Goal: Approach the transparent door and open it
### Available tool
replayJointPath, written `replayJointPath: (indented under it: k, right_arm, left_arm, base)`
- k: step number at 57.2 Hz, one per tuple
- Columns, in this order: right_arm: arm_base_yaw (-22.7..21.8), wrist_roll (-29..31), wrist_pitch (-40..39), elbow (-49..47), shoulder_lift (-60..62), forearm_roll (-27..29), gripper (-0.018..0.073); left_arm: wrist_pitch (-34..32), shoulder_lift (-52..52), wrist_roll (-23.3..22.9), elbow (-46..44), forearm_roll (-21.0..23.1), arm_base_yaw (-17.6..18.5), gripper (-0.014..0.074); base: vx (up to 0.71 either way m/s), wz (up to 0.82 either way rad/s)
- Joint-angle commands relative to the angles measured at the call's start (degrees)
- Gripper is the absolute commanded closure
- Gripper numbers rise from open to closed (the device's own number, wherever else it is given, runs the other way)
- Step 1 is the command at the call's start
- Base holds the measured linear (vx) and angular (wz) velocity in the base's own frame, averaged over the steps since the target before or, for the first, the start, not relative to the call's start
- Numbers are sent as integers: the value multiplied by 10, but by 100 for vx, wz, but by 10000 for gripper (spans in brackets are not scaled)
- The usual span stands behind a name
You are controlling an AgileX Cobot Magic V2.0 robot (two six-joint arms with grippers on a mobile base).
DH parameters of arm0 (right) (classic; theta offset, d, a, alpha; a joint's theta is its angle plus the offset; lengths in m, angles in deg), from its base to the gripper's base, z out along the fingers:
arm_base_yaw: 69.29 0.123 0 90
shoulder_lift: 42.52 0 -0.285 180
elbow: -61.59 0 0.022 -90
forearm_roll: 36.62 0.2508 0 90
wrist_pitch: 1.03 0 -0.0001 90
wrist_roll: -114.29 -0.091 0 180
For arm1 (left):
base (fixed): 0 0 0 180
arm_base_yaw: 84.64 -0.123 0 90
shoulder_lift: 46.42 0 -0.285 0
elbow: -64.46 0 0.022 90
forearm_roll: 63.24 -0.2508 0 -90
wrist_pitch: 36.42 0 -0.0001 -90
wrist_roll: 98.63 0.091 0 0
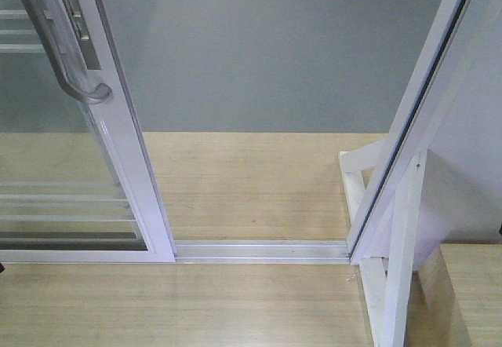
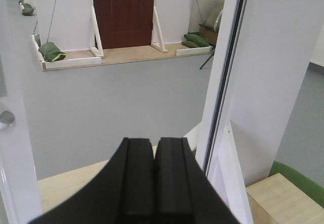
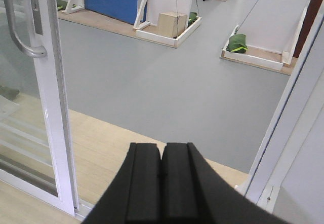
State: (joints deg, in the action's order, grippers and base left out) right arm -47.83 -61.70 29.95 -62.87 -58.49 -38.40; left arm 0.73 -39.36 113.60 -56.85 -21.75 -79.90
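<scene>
With the door slid off to your left and its handle free, both the left tool and right tool pressed together, watch you don't clip the post driving through.

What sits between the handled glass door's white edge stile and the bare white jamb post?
Only the silver floor track and bare wooden flooring lie between the sliding glass door and jamb post, per the front view.

Left gripper closed, empty; white jamb post beside.
</scene>
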Motion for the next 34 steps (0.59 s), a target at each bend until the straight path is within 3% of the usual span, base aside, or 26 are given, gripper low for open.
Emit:
replayJointPath:
  k: [1,9,34]
  right_arm:
    - [-4,-4,-50,-14,-6,-9,561]
    - [-4,-3,-49,-14,-6,-10,561]
    - [-4,-3,-50,-14,-6,-10,561]
  left_arm:
    - [-46,-1,-8,-15,26,4,596]
    - [-44,-1,-8,-15,45,4,596]
    - [-42,-1,-8,-15,43,4,596]
  base:
    - [0,0]
    - [0,0]
    - [0,0]
